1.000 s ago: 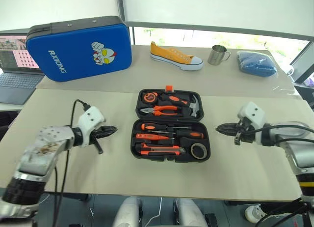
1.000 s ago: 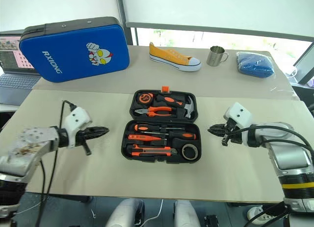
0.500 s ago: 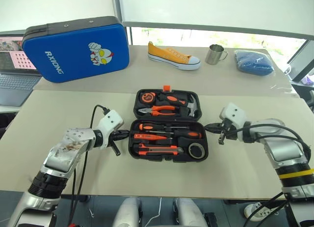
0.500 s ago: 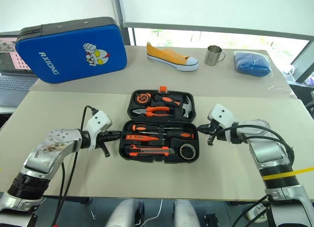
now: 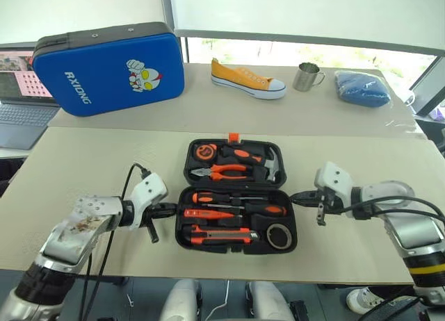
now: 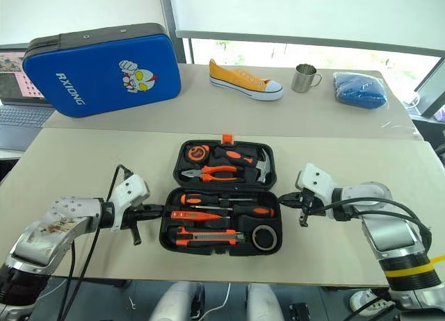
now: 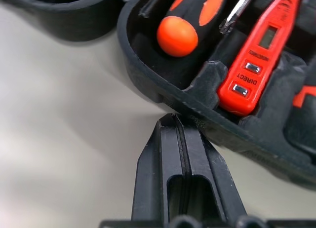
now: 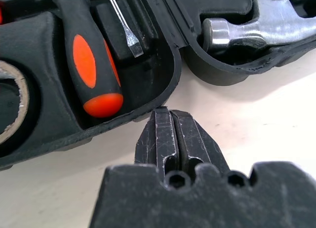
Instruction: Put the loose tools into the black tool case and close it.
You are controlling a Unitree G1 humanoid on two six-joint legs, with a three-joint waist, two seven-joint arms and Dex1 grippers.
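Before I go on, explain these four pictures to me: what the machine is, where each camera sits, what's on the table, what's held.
This is a humanoid robot with two arms, each ending in a two-fingered black gripper. The two wide pictures come from cameras in its head, looking down over a table. The two close-ups come from cameras on its wrists, looking along the fingers.

An open black tool case lies between the arms, with screwdrivers, a tester pen, a knife and a tape roll in its near half. The left gripper and right gripper are shut, holding nothing, tips at the case's left and right edges.

Further back are a blue case, a yellow shoe, a metal mug, a blue cloth and a laptop.
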